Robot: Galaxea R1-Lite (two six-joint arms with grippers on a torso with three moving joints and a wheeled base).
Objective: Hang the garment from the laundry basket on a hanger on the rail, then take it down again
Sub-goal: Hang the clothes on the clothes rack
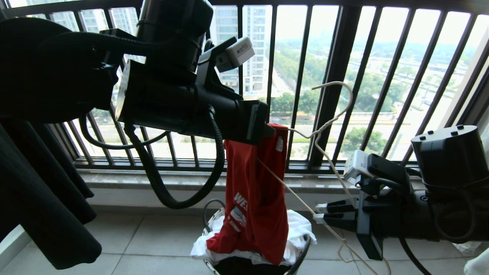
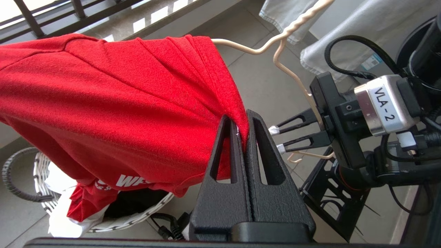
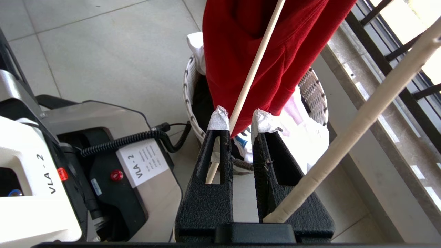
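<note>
Garment (image 1: 256,191) hung above the laundry basket (image 1: 209,223), its lower hem draped on the white and dark laundry inside, its upper edge lifted clear. Left gripper (image 2: 241,132) was clamped tight on a fold of the red cloth near the top, apparently to keep the fabric raised and spread so the hanger (image 1: 324,126) could be worked inside. One hanger shoulder had already gone under the cloth; the hook stood free against the window railing (image 1: 336,76), on no rail, and none was in view. Right gripper (image 3: 239,120) held the hanger low on its frame, one thin bar running between the taped fingertips (image 3: 218,119), the thick neck wire lying against the other finger; fingers stood narrowly parted, and contact with the bar could not be confirmed. Judgement: threading stage, the low hold giving leverage to steer the hanger through the shirt. Black garment (image 1: 42,198) hung on the robot's left.
</note>
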